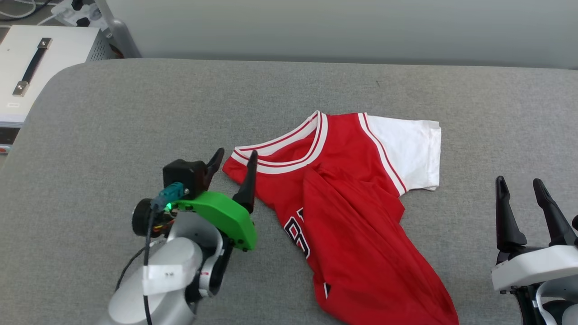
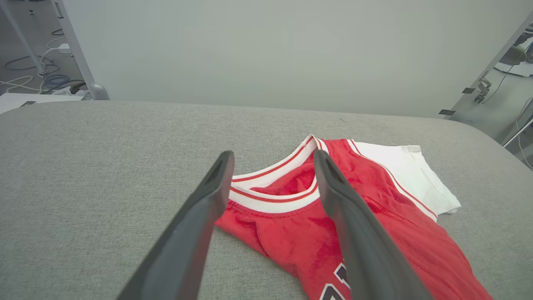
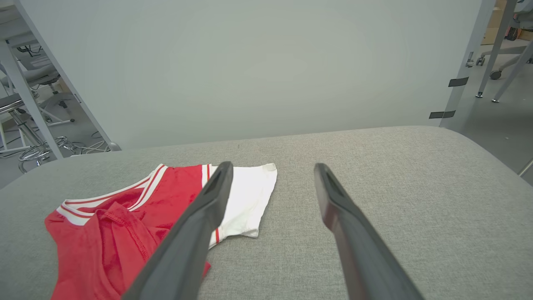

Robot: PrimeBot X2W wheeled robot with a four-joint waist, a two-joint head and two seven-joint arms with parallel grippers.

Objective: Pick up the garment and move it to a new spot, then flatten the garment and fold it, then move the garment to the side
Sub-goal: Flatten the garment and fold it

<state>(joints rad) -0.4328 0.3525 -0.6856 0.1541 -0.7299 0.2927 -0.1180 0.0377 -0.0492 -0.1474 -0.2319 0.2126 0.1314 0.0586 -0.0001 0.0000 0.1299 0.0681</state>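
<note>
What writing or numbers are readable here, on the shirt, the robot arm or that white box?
"B", possibly: a black, white-outlined print on the red jersey T-shirt with white sleeves; a fold hides the rest.
Too small to read: marks on the small white tag on the silver forearm.
Too small to read: the tiny label on the white box with a black handle.

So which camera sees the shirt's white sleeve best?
The head view: the white sleeve lies whole and flat, seen from above. The left wrist view shows it at a low slant; in the right wrist view a dark finger covers part of it.
</note>
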